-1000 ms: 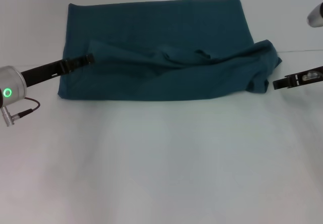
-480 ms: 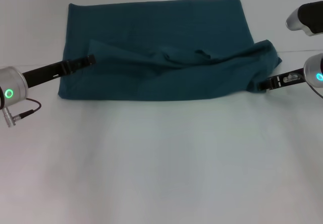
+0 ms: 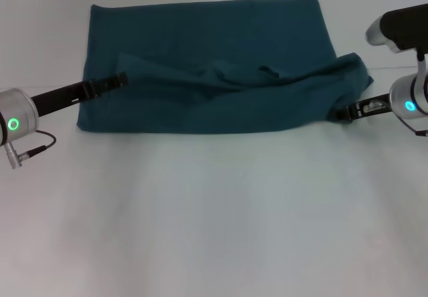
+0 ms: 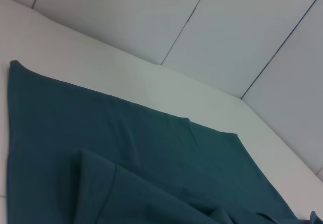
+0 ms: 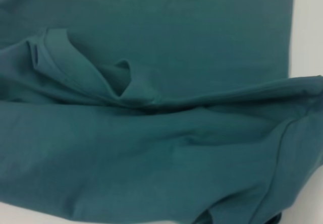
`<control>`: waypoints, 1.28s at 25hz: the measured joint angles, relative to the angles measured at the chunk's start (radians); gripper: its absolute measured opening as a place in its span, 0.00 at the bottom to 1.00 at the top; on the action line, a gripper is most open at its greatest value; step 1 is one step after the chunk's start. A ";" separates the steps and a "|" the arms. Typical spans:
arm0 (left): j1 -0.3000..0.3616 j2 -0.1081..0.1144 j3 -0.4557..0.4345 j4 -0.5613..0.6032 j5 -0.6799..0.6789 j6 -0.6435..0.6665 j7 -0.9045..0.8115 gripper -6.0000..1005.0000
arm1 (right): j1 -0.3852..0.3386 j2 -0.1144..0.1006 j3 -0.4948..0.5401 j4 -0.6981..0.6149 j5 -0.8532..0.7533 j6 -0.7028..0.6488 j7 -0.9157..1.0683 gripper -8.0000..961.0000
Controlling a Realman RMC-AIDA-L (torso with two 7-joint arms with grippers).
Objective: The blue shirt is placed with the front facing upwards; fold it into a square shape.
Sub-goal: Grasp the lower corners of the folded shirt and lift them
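Observation:
The blue shirt [image 3: 214, 43] lies flat across the far half of the white table, plain teal side showing. Its near part is folded back over itself in a rumpled band. The shirt's right end is bunched into a lump [image 3: 351, 76]. My left gripper [image 3: 122, 79] hovers over the shirt's left side, just short of the corner of the folded layer. My right gripper [image 3: 340, 114] touches the lower right edge of the bunched cloth. The left wrist view shows the shirt [image 4: 126, 148] with the fold's corner. In the right wrist view the shirt [image 5: 151, 148] is creased and fills the picture.
The white table [image 3: 214, 210] stretches bare from the shirt's near edge to me. Grey wall panels [image 4: 227, 27] stand behind the table's far edge. Part of my right arm's housing [image 3: 401, 29] hangs at the far right.
My right gripper has moved left, from clear of the shirt to its bunched lower right edge. Neither the left gripper nor the shirt has shifted.

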 joint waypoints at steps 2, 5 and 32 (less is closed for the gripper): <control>0.000 0.000 0.000 0.000 0.000 0.000 0.000 0.91 | 0.004 0.000 0.000 0.015 0.000 0.015 0.000 0.70; 0.001 0.000 0.000 0.000 0.000 -0.001 0.001 0.91 | 0.006 0.000 0.001 0.024 -0.001 0.030 0.000 0.69; 0.007 -0.013 0.002 0.000 0.000 -0.027 0.016 0.91 | -0.011 -0.002 0.007 0.071 -0.002 0.120 0.010 0.04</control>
